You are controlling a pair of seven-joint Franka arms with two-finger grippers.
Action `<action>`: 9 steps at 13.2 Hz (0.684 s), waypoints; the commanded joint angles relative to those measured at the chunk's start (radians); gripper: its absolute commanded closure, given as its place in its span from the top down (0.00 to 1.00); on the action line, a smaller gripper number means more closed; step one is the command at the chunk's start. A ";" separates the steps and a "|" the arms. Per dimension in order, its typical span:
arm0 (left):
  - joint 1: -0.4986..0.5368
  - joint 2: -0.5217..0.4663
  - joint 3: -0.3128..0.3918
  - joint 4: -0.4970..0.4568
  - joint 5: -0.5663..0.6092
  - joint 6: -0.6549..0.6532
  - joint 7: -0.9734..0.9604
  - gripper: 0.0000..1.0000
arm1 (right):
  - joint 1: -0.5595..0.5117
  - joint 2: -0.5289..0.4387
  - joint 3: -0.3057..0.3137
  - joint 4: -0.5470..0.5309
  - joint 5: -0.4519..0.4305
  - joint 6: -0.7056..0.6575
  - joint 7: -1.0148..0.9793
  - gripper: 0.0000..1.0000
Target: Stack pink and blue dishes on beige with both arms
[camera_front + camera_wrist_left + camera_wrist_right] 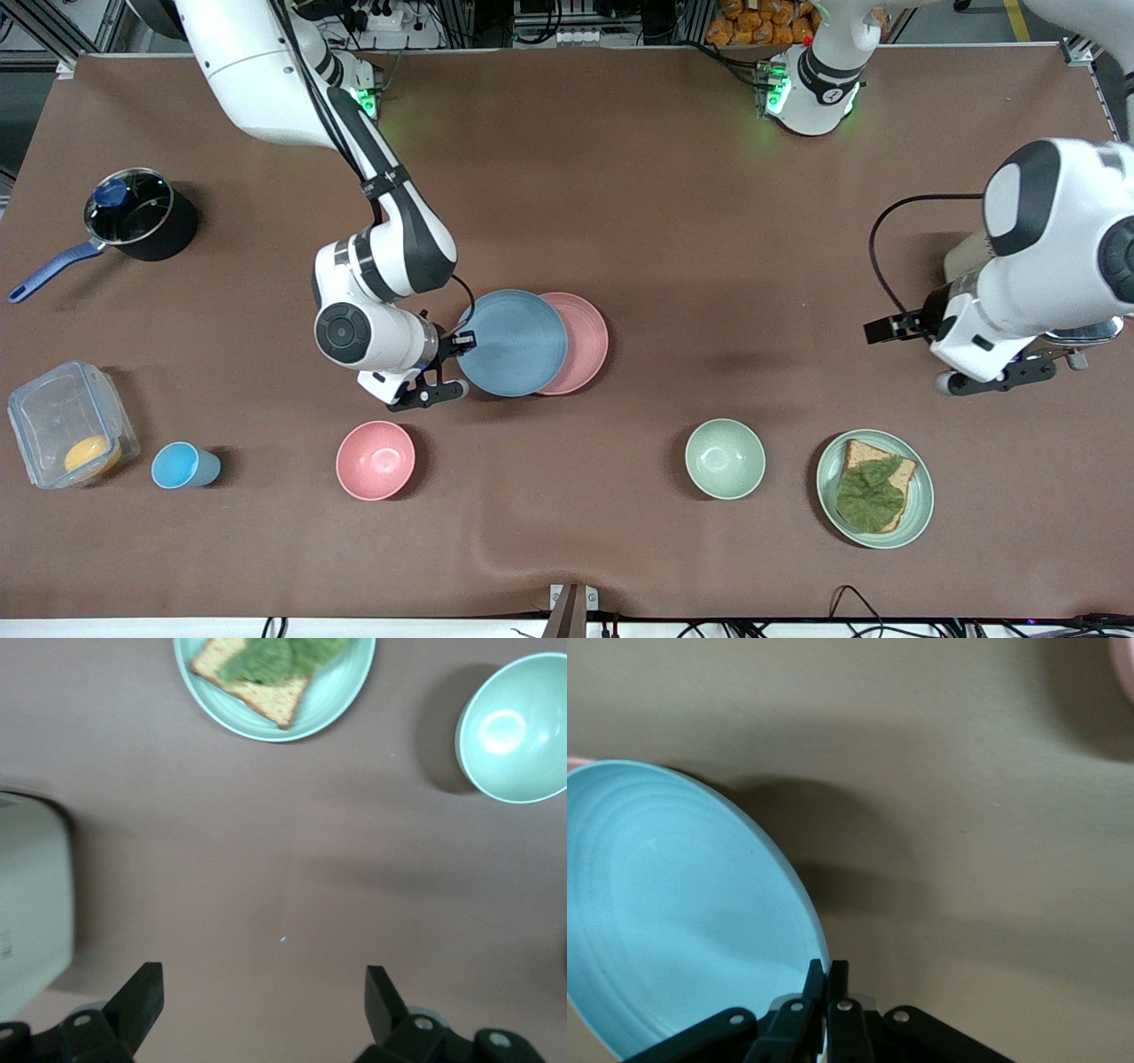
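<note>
Over the middle of the desk [673, 221], the right hand [454, 341] is clamped on the rim of the blue plate [514, 342], its 2 fingers [826, 979] pressed together on the plate's edge, as the right wrist view shows. That plate hangs above the pink plate [585, 341], overlapping most of it, so that only a crescent of pink shows on the side toward the left arm's end; whether the 2 plates touch cannot be told, though the shadow under the blue one in the right wrist view suggests it is lifted. No beige plate can be made out with certainty; a pale shape beside the left hand [266, 1001] is the toaster, mostly hidden by that arm. The left hand moves high over the desk near the left arm's end, its fingers wide apart and holding nothing. To do this step well, the right hand should keep the blue plate level, centre it over the plate below before lowering, and let go only once the rim is seated, since a pinch on 1 edge lets a plate tip or slide. Nearer the front edge stand the pink bowl [376, 460], the green bowl [725, 458] and the green plate [875, 487] with toast.
</note>
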 commanded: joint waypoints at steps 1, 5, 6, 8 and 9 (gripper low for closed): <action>0.000 -0.049 -0.009 0.019 0.033 -0.055 0.019 1.00 | 0.033 0.013 -0.011 0.017 0.055 0.008 0.004 0.00; -0.038 -0.130 -0.002 0.002 0.022 -0.103 0.079 1.00 | 0.068 0.036 -0.011 0.017 0.055 0.014 0.003 0.00; -0.043 -0.147 0.000 -0.004 0.020 -0.106 0.081 1.00 | 0.074 0.044 -0.011 0.017 0.056 0.025 0.003 0.00; -0.053 -0.206 0.021 -0.047 -0.007 -0.106 0.084 1.00 | 0.093 0.058 -0.011 0.017 0.056 0.071 0.004 0.00; -0.087 -0.227 0.067 -0.060 -0.022 -0.106 0.088 1.00 | 0.096 0.059 -0.011 0.020 0.055 0.074 0.004 0.26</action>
